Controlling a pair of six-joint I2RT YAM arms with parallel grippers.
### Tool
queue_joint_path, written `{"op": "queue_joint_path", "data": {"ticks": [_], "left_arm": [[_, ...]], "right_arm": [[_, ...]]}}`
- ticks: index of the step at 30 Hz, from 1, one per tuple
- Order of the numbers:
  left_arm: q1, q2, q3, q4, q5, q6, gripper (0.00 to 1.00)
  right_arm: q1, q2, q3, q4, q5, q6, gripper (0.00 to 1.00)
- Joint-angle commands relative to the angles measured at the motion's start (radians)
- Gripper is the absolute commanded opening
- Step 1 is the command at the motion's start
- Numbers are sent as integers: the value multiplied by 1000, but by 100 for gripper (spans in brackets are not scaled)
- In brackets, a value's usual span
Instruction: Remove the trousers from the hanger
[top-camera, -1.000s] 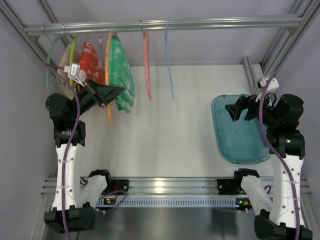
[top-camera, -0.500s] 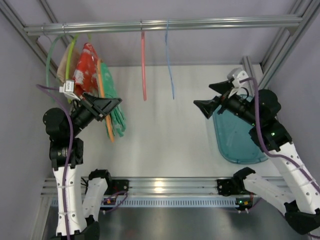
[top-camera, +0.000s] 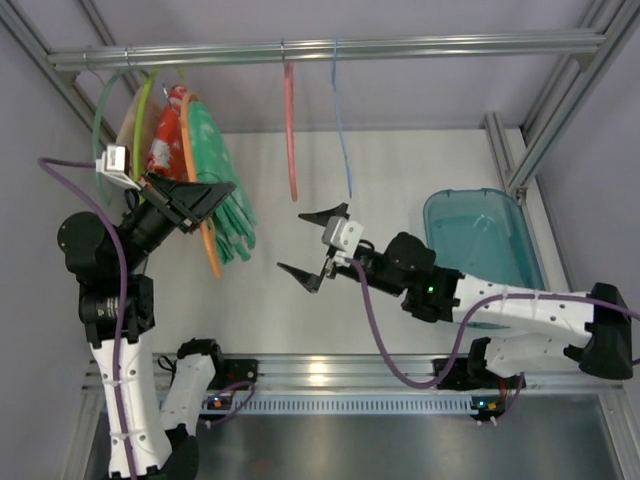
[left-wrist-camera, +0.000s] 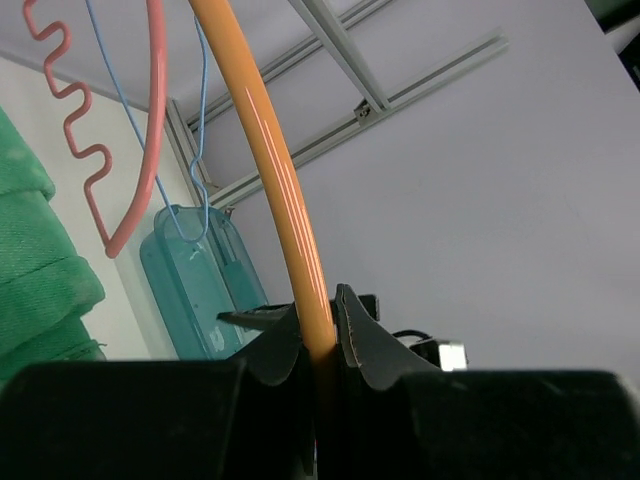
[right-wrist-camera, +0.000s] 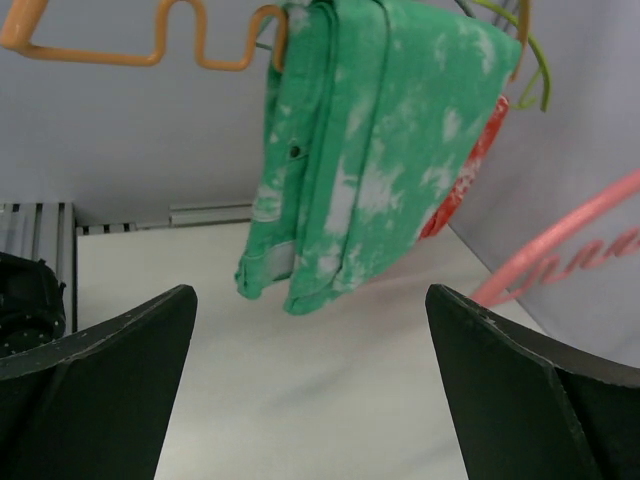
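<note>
Item 1. Left pincer (left-wrist-camera: 320, 335): we record it clamped narrow on the sloping shoulder of the hanger (left-wrist-camera: 268, 130), with one finger on either side of the shoulder.

Item 2. Red garment (top-camera: 165, 135): white print, hanging beneath the rail (top-camera: 420, 45), just left of the trousers.

Item 3. Trousers (top-camera: 222, 165): green with white blotches, draped over the orange hanger at the left of the tabletop (top-camera: 400, 150), folded legs hanging down.

Item 4. Pink-red hanger (top-camera: 291, 130) and blue hanger (top-camera: 342, 130): both bare, side by side at mid-rail.

Item 5. Right pincer (top-camera: 290, 241): we note it spread wide and holding nothing. It hangs above the tabletop below the pink-red hanger, faces the trousers and is well apart from them.

Item 6. Teal bin (top-camera: 470, 196): lies at the right, partly behind the right arm.
</note>
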Motion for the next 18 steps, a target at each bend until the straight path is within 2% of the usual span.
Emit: {"op": "queue_joint_path", "data": {"ticks": [1, 10, 18], "left_arm": [[12, -17, 92, 226, 6, 31, 0], [14, -21, 117, 218, 3, 13, 0], [20, -44, 140, 218, 8, 10, 0]], "right_arm": [[75, 67, 44, 264, 85, -71, 99], [136, 313, 196, 412, 131, -79, 99], [147, 402, 273, 452, 148, -79, 99]]}}
